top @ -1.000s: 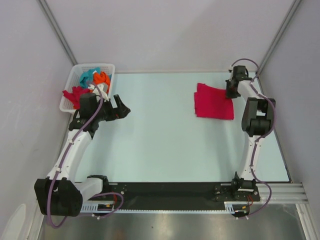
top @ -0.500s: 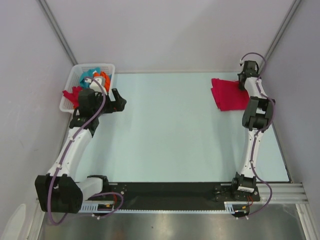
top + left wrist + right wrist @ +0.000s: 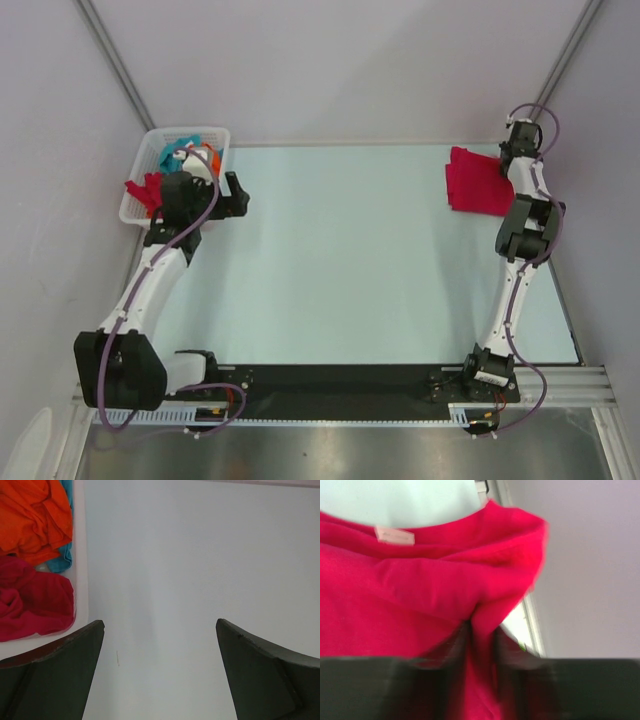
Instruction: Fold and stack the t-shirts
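Observation:
A folded crimson t-shirt (image 3: 478,183) lies at the table's far right corner. My right gripper (image 3: 515,150) is at its far right edge. In the blurred right wrist view the fingers (image 3: 482,645) stand close together with a fold of this t-shirt (image 3: 430,585) pinched between them, and its small white label (image 3: 395,535) shows. My left gripper (image 3: 238,195) hovers wide open over bare table beside the basket, with nothing between its fingers (image 3: 160,622). More t-shirts lie crumpled in the basket: orange (image 3: 35,515), teal (image 3: 62,562) and crimson (image 3: 35,602).
The white lattice basket (image 3: 135,205) stands at the far left corner, and its rim (image 3: 80,555) is just left of my left fingers. Grey walls close in the back and both sides. The table's right edge rail (image 3: 532,620) runs right beside the folded t-shirt.
My right gripper has dragged the folded crimson t-shirt right and back into the far right corner. The left arm has swung a little toward the basket, still open.

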{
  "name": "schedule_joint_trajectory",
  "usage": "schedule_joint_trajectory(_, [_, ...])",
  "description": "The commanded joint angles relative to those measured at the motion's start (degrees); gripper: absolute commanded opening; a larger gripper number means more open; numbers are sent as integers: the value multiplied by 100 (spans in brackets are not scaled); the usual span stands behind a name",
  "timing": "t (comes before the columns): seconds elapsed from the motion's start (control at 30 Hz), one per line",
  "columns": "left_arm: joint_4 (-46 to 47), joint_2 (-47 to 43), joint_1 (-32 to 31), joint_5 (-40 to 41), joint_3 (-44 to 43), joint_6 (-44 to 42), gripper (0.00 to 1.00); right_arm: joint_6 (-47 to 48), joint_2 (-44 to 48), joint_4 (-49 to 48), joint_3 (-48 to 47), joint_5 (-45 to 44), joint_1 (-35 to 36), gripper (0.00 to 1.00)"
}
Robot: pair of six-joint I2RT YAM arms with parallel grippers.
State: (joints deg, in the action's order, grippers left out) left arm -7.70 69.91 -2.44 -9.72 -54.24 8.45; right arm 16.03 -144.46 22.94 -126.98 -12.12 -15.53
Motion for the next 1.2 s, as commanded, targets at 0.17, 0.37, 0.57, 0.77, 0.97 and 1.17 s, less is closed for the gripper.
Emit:
schedule_joint_trajectory(0.17, [261, -662, 42, -172, -131, 191, 100, -460, 1462, 96, -319, -501, 190, 100])
schedule_joint_trajectory(0.37, [173, -1470, -177, -23, -228, 386, 100, -636, 3954, -333, 935, -1566, 814, 100])
schedule_joint_trajectory(0.57, [7, -2418, -1003, 742, 168, 218, 100, -1971, 6559, -1378, 4615, -628, 1772, 100])
schedule_joint_trajectory(0.77, [-354, -3386, -1584, 961, 817, 342, 100, -3437, 8793, -2566, 7844, 202, 1913, 100])
schedule_joint_trajectory(0.97, [-477, -3897, -1830, 1489, 1240, 649, 100, -4019, 8708, -1592, 8268, 34, 1913, 100])
schedule_joint_trajectory(1.17, [-600, -3950, -1918, 1613, 1214, 693, 100, -4205, 8663, -1327, 8014, 482, 1940, 100])
